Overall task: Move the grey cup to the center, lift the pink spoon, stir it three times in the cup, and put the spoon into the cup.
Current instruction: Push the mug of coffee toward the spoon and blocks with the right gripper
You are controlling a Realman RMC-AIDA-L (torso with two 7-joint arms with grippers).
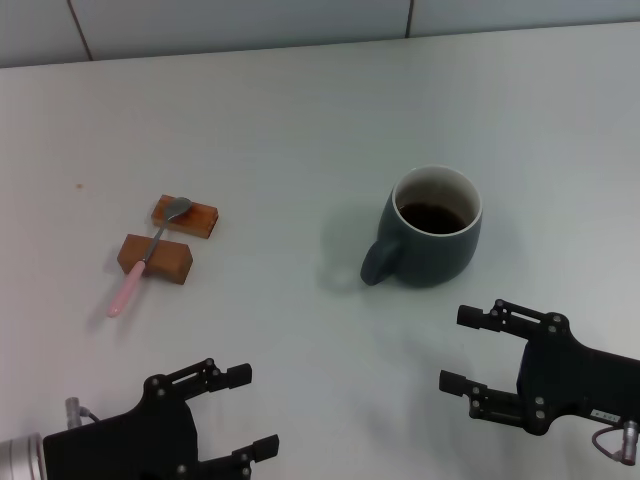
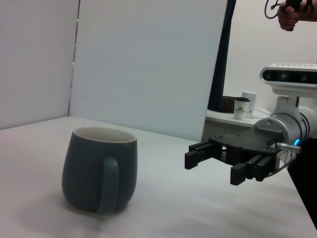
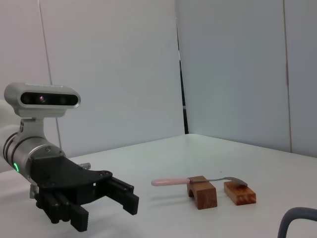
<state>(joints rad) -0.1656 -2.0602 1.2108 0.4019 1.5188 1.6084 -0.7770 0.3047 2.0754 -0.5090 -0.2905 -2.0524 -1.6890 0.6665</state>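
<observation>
The grey cup (image 1: 432, 228) stands upright on the white table (image 1: 300, 120), right of the middle, with its handle turned to the left and dark liquid inside. It also shows in the left wrist view (image 2: 99, 171). The pink spoon (image 1: 145, 262) lies at the left across two brown wooden blocks, silver bowl on the far block, pink handle end toward me; it also shows in the right wrist view (image 3: 183, 181). My left gripper (image 1: 252, 411) is open and empty at the near left edge. My right gripper (image 1: 460, 349) is open and empty, just in front of the cup.
The far wooden block (image 1: 185, 216) and the near wooden block (image 1: 155, 259) hold up the spoon. A wall seam runs along the table's far edge. The right gripper (image 2: 214, 166) shows in the left wrist view, the left gripper (image 3: 108, 212) in the right wrist view.
</observation>
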